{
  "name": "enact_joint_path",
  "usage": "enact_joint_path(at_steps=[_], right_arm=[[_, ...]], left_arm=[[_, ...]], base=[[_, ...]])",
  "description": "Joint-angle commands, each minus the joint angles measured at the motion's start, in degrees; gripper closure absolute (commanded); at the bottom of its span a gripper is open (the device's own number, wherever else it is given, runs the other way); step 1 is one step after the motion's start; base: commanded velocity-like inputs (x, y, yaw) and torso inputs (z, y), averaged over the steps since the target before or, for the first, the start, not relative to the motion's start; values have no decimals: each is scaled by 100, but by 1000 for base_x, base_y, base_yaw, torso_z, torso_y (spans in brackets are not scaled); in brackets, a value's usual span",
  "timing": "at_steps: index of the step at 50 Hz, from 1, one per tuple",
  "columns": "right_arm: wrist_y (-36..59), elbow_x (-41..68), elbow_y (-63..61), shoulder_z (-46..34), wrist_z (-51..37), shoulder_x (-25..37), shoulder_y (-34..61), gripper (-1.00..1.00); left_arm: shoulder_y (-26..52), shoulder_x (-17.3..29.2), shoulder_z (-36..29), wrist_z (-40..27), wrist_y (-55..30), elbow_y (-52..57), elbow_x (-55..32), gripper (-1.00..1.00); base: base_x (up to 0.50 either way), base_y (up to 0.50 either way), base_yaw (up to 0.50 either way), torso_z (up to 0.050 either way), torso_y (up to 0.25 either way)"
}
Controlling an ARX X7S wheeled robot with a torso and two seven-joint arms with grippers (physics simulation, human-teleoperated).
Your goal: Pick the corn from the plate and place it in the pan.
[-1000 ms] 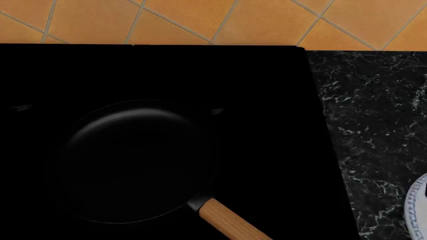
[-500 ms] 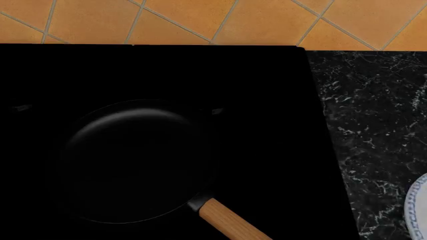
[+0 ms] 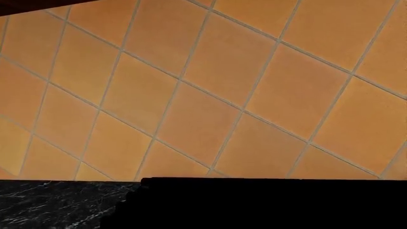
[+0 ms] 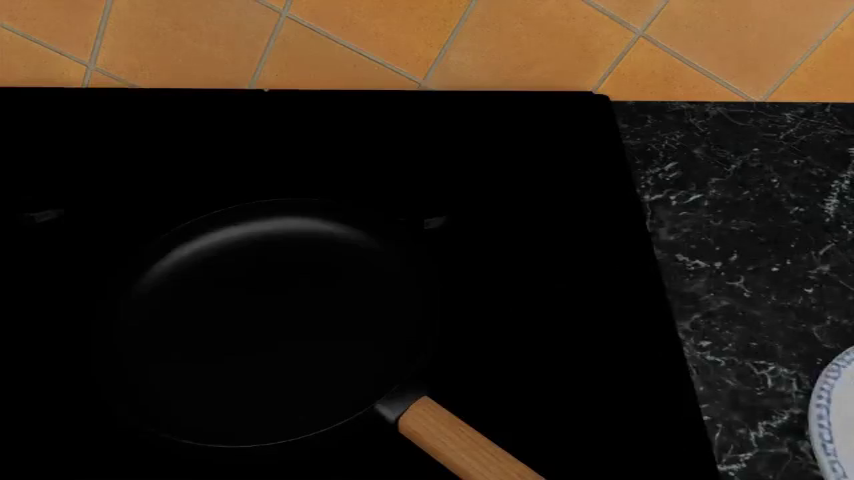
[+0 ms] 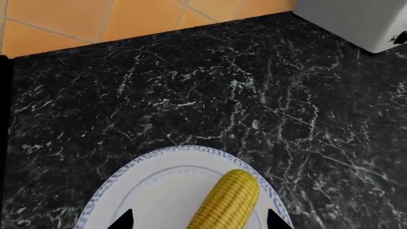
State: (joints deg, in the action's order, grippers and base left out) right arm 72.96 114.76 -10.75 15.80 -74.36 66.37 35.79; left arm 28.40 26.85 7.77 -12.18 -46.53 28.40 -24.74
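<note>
The corn (image 5: pixel 228 202) is a yellow cob lying on the white plate (image 5: pixel 152 191) with a blue patterned rim, on black marble. My right gripper (image 5: pixel 199 220) is open, and its two dark fingertips (image 5: pixel 124 220) stand on either side of the cob without touching it. In the head view only the plate's edge (image 4: pixel 833 410) shows at the far right. The black pan (image 4: pixel 274 320) sits empty on the black cooktop, its wooden handle (image 4: pixel 461 442) pointing toward the near right. Neither gripper shows in the head view, and the left wrist view shows no fingers.
The black cooktop (image 4: pixel 534 200) meets the black marble counter (image 4: pixel 734 250) on its right. Orange wall tiles (image 4: pixel 400 40) run behind both. A grey-white appliance corner (image 5: pixel 356 21) stands on the counter beyond the plate. The left wrist view faces the tiled wall (image 3: pixel 203 95).
</note>
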Motion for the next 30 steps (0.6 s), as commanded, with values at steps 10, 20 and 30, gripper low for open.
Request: enact_joint_path(at_steps=[10, 20, 30], right_arm=[[-180, -952, 491, -340, 532, -305, 219, -100], [-296, -1438, 686, -563, 825, -542, 249, -100], [-377, -1601, 764, -633, 895, -620, 201, -100]], left_arm=[[-23, 11, -22, 33, 127, -118, 8, -100], [-49, 39, 1, 40, 153, -139, 0, -100], [-106, 33, -18, 51, 246, -196, 25, -100]], base=[[0, 0, 0, 0, 0], [0, 0, 0, 0, 0], [0, 0, 0, 0, 0]])
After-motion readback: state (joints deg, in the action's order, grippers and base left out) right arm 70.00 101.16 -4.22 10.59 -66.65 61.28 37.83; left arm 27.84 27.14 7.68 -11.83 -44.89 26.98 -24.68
